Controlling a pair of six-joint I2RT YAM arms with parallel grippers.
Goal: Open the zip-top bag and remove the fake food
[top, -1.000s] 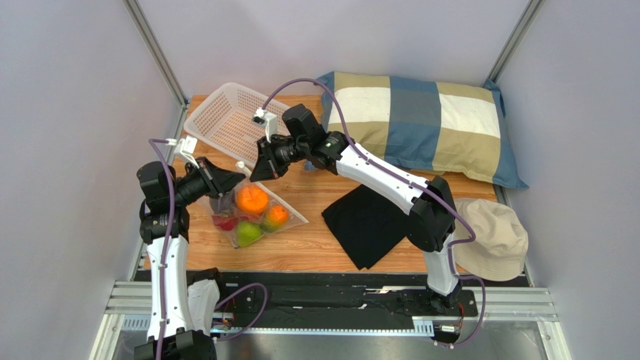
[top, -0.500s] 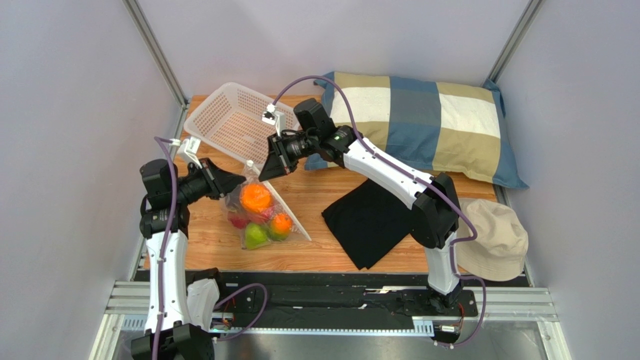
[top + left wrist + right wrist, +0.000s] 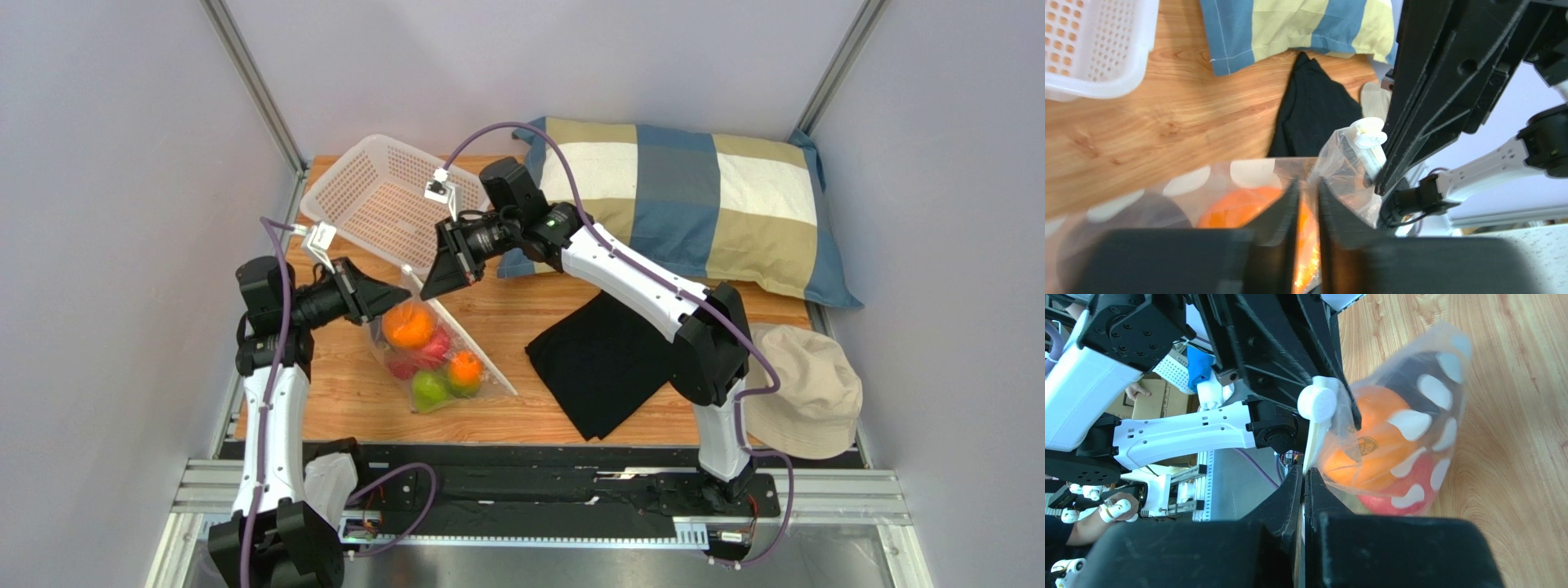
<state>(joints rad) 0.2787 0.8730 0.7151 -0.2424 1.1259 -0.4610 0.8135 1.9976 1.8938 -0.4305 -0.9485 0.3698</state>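
The zip-top bag [image 3: 472,355] is clear with white dots. It hangs from its top corner with its lower end on the wood. Inside is the fake food: a large orange fruit [image 3: 409,326], a red one [image 3: 426,354], a small orange one [image 3: 463,368] and a green one [image 3: 429,391]. My right gripper [image 3: 431,284] is shut on the bag's white zip edge [image 3: 1312,441], above the fruit [image 3: 1376,447]. My left gripper [image 3: 400,295] is at the bag's upper left. Its jaws stand a narrow gap apart in the left wrist view [image 3: 1308,184], against the bag [image 3: 1339,165].
A white lattice basket [image 3: 374,202] leans at the back left. A checked pillow [image 3: 687,202] lies along the back. A black cloth [image 3: 595,368] is to the right of the bag, and a beige hat [image 3: 803,390] sits at the right edge.
My left gripper's jaws have parted from shut to a narrow gap. My right gripper lifted the bag's top corner, and the bag with its fruit swung down and to the right.
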